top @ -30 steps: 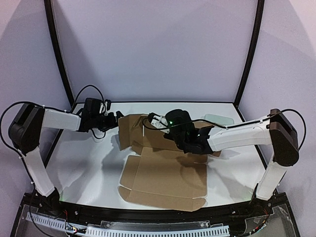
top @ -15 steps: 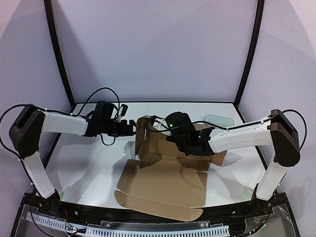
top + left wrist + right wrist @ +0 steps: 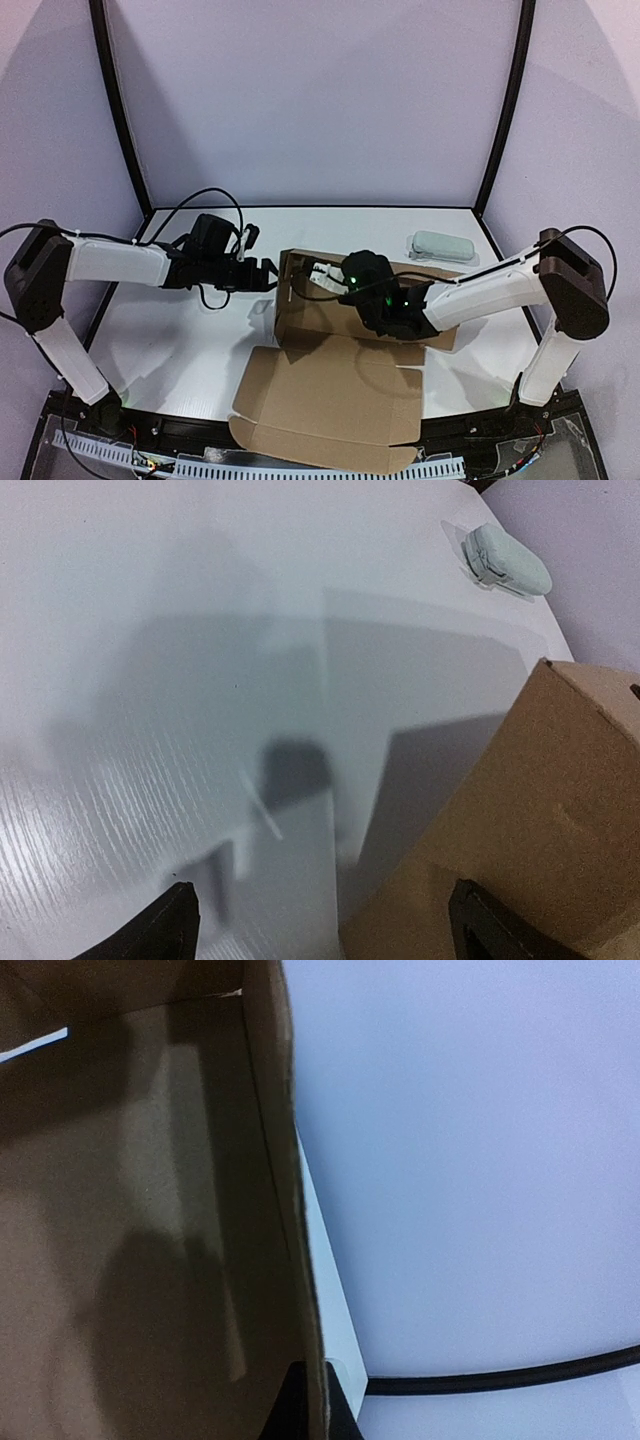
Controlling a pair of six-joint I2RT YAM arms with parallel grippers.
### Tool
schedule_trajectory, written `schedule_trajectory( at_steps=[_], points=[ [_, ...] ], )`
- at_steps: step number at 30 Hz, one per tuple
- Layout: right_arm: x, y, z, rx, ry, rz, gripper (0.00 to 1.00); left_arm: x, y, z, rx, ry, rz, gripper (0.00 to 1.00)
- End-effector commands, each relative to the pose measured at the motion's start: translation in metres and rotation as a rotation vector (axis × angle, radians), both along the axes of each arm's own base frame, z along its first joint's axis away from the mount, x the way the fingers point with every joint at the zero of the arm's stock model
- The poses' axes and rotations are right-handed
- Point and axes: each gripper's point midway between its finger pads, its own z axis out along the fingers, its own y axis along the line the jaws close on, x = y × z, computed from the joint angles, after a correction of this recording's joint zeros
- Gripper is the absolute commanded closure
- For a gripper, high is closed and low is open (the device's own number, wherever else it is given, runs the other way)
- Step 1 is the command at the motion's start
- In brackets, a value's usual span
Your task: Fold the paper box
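Observation:
The paper box (image 3: pixel 330 385) is brown cardboard, part formed: its lid panel lies flat toward the front and its back and left walls stand up. My right gripper (image 3: pixel 322 272) is shut on the top edge of the back wall; the right wrist view shows both fingertips (image 3: pixel 295 1405) pinching that cardboard edge (image 3: pixel 285 1190). My left gripper (image 3: pixel 264 272) is open and empty, just left of the box's left wall. In the left wrist view its gripper (image 3: pixel 325 930) gapes wide, with the box's outer corner (image 3: pixel 540 800) close to the right fingertip.
A small pale translucent object (image 3: pixel 441 246) lies at the back right of the white table (image 3: pixel 180 330), also in the left wrist view (image 3: pixel 508 560). Black frame posts stand at the back corners. The lid flap reaches close to the table's front edge.
The box has shifted toward the front and its walls have risen more upright. My left gripper has moved right up to the left wall. The pale object has come fully into view.

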Motion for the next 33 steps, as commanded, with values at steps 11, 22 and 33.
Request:
schedule_trajectory(
  at_steps=[11, 22, 33],
  points=[
    [0.031, 0.025, 0.060, -0.053, -0.299, 0.065, 1.00, 0.013, 0.003, 0.030, 0.013, -0.140, 0.082, 0.11],
    [0.069, 0.032, 0.087, -0.018, -0.312, 0.148, 1.00, 0.067, 0.008, 0.038, 0.086, -0.230, 0.179, 0.10],
    [0.072, 0.032, 0.035, -0.052, -0.262, 0.225, 1.00, 0.076, -0.002, 0.015, 0.024, -0.183, 0.143, 0.10]
  ],
)
